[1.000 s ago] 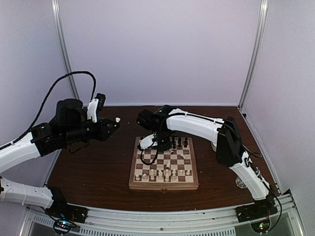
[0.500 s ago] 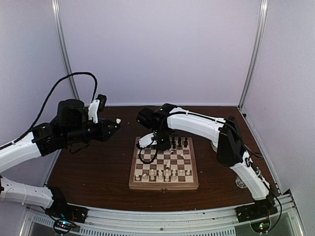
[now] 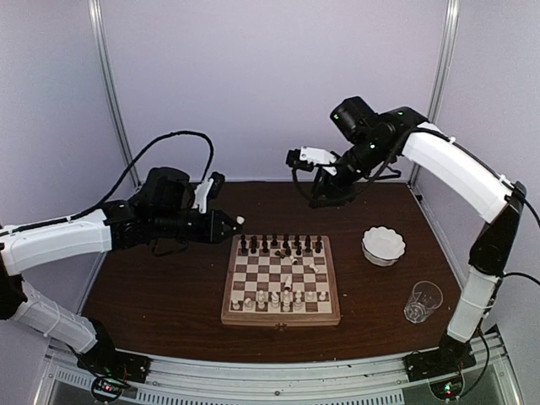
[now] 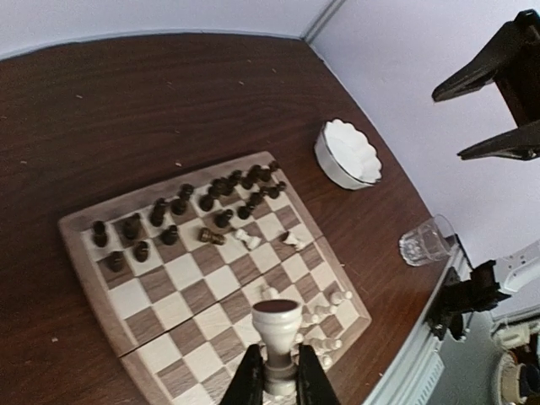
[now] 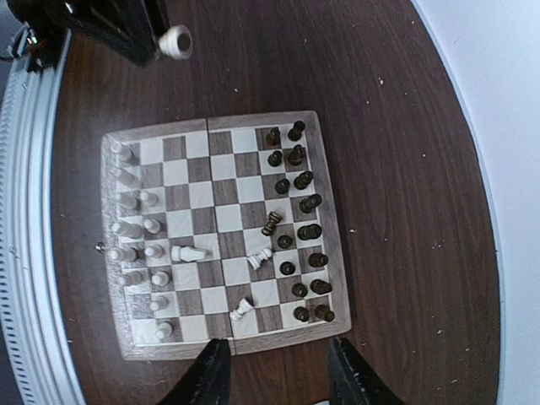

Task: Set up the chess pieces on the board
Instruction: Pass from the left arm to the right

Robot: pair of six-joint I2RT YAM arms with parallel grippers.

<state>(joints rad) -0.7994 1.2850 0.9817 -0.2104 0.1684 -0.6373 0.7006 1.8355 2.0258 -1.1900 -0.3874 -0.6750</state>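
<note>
While the left tool (image 4: pixel 278 371) pinched a white piece (image 4: pixel 278 325) near the board (image 3: pixel 281 319), the right tool (image 5: pixel 278 375) hung open and empty.

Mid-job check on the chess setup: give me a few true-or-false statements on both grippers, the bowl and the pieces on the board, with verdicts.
1. The left gripper holds a cream-white piece. True.
2. The right gripper is shut on a dark piece. False: its jaws stand open and empty, raised above the table.
3. The white bowl sits on the board. False: it stands on the table, right of the board.
4. Some toppled pieces lie mid-board. True.
</note>
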